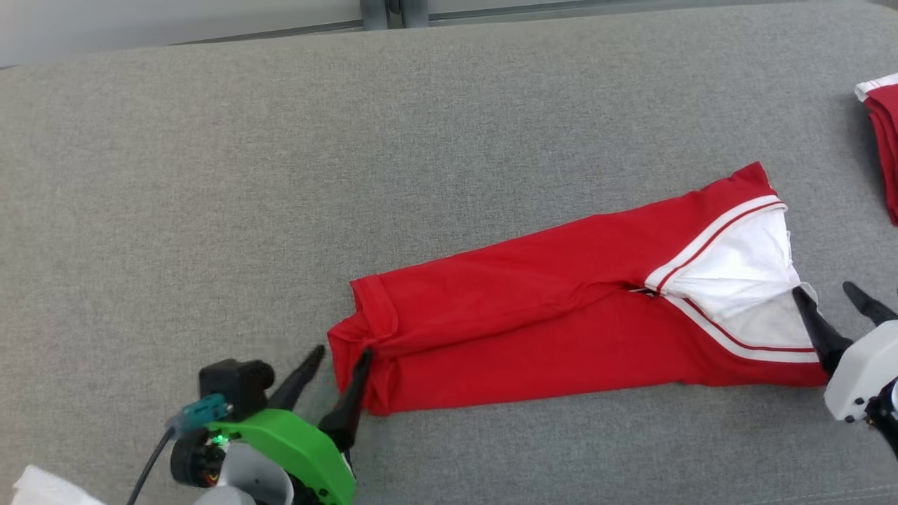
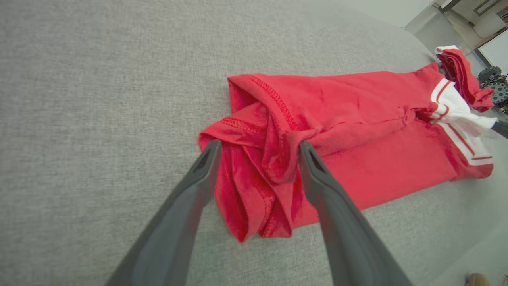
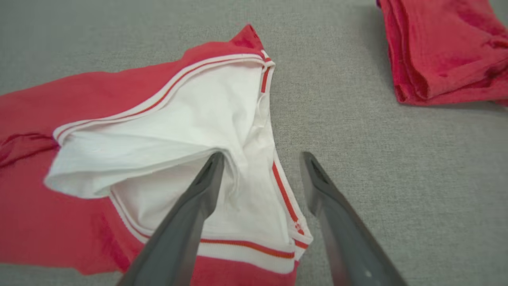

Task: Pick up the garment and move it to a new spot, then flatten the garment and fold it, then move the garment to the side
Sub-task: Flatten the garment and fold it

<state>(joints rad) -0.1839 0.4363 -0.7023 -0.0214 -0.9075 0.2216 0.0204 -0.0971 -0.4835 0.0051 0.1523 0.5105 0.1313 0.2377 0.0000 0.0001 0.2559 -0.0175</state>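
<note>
Red garment [image 1: 526, 315] on grey cloth [image 1: 280, 175], left claw [image 1: 342, 351], right claw [image 1: 822, 289], both spread

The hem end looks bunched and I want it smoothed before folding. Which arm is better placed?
Left, probably. The left gripper is open, straddling the bunched hem of the garment; the right gripper sits at the opposite white-lined end.

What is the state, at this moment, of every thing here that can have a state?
Garment: lying on the grey surface, folded lengthwise, hem end bunched, white inside showing at the other end.
Second red garment: folded, lying apart at the right.
Left gripper: jaws open, astride the bunched hem.
Right gripper: jaws open, one finger on the white fabric.
</note>
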